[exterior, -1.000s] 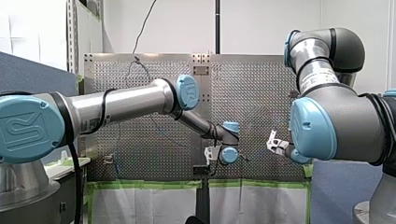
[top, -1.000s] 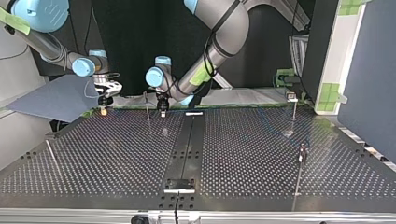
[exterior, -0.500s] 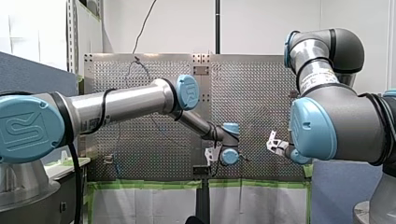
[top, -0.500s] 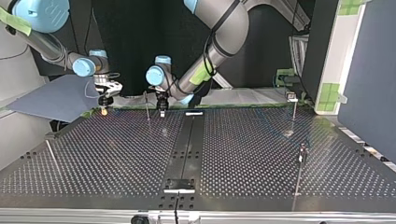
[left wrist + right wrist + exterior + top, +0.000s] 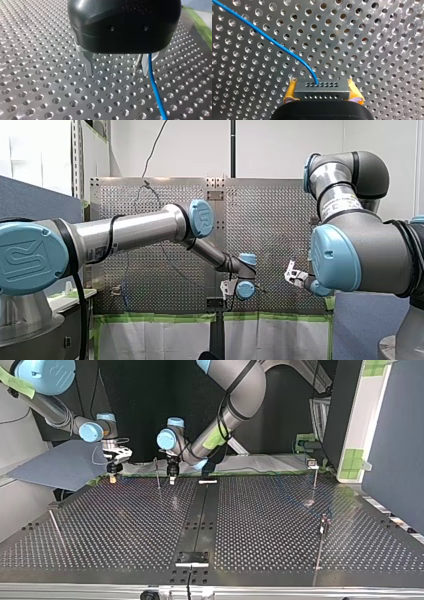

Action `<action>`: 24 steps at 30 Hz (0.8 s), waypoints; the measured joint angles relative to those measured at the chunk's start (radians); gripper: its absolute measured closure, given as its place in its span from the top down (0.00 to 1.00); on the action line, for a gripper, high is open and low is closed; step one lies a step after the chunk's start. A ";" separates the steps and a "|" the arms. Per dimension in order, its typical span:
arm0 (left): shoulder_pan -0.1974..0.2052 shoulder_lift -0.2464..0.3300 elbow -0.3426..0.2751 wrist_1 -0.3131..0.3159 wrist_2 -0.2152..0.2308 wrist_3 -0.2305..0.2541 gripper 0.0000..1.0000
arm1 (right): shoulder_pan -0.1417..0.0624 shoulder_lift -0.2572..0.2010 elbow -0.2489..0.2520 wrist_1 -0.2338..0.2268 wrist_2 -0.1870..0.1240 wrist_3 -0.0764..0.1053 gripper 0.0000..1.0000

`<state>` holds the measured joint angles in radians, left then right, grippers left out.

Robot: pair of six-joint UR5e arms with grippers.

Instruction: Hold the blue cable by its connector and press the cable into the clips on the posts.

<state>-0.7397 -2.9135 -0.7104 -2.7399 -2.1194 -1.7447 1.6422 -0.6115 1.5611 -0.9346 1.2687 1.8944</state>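
Remote session, cable-routing rig: my right claw [image 5: 321,84] is clenched on the grey connector [image 5: 322,90] of the blue cable [image 5: 274,41]. Its yellow pads [image 5: 290,90] press against either end of the block, close over the perforated desk [image 5: 374,37]. The cable leaves the connector's top face and arcs away across the holes.

In the left wrist view, my left claw [image 5: 116,71] hangs released over the desk, its metal fingers [image 5: 87,66] well apart and gripping nothing. The blue cable runs down past one finger and on ahead of the claw. I cannot tell whether cable and finger touch.

In the top view, my right claw [image 5: 113,474] sits at the upper left of the frame, near the desk's far edge. My left claw [image 5: 171,476] stands to its right, just left of centre. A thin post [image 5: 158,476] stands upright between the two, just beside the left claw. A second post [image 5: 315,477] stands at the upper right of the frame, and a third post [image 5: 323,527] stands nearer the camera, at right of middle.
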 joint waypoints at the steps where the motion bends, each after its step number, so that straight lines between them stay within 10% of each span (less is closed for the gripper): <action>1: 0.000 0.000 0.000 -0.004 0.001 0.001 1.00 | 0.001 0.000 0.000 0.000 0.000 0.000 0.00; 24: -0.021 0.048 -0.079 -0.069 0.002 0.031 1.00 | 0.004 0.006 0.001 0.036 0.001 0.006 0.00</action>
<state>-0.7607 -2.8658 -0.7899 -2.8086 -2.1177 -1.7141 1.6467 -0.6054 1.5616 -0.8990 1.2693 1.8999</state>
